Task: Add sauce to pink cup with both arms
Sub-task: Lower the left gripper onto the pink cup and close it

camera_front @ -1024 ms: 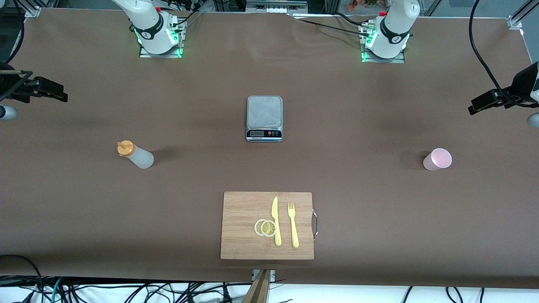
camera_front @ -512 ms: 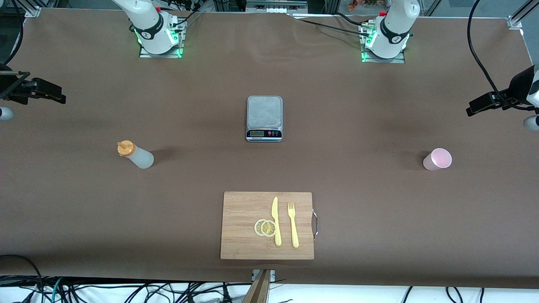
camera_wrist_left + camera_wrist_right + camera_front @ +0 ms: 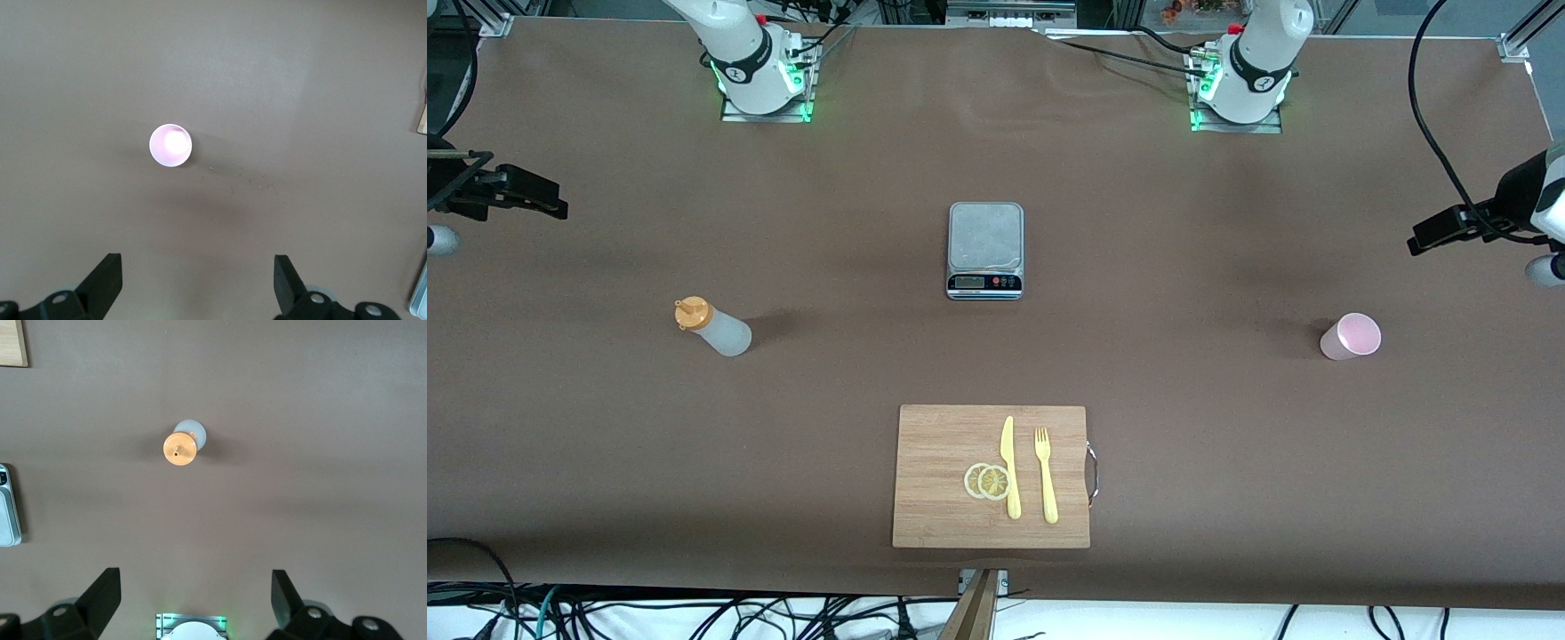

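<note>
The sauce bottle (image 3: 713, 327), frosted white with an orange cap, stands toward the right arm's end of the table. In the right wrist view it (image 3: 181, 447) shows from above. The pink cup (image 3: 1351, 337) stands upright toward the left arm's end, and it looks empty in the left wrist view (image 3: 171, 145). My right gripper (image 3: 560, 203) hangs open and empty high over the table's edge, well apart from the bottle; its fingers (image 3: 103, 593) stand wide. My left gripper (image 3: 1416, 240) hangs open and empty high over the table near the cup; its fingers (image 3: 107, 280) stand wide.
A silver kitchen scale (image 3: 984, 250) sits mid-table. A wooden cutting board (image 3: 934, 444) lies nearer the front camera, with a yellow knife (image 3: 1009, 467), a yellow fork (image 3: 1045, 476) and lemon slices (image 3: 987, 481) on it. Bare brown table surrounds the bottle and the cup.
My left gripper has drifted slightly toward the cup's side of the table. My right gripper has barely shifted. The bottle and the cup have not moved.
</note>
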